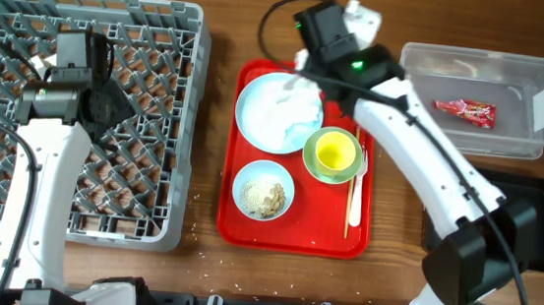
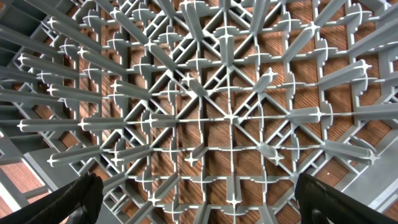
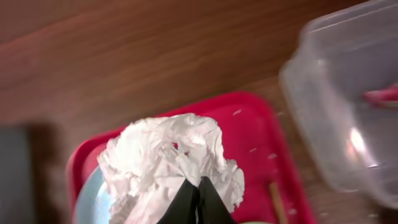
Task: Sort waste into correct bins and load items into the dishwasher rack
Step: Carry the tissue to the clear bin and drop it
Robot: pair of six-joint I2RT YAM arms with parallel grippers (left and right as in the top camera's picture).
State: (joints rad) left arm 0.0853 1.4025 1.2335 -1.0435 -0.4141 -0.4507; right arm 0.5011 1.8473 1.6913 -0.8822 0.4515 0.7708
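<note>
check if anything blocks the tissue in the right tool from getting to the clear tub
Nothing visible does: between the crumpled tissue and the clear tub lie only the red tray edge and bare table.

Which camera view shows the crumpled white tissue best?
The right wrist view: the crumpled white tissue fills its middle, pinched by the right gripper. Overhead shows it small over the pale blue plate, partly under the arm. Left wrist shows only the dishwasher rack.

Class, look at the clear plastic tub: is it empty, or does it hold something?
Not empty: the clear tub holds a red wrapper, lying on its floor.
</note>
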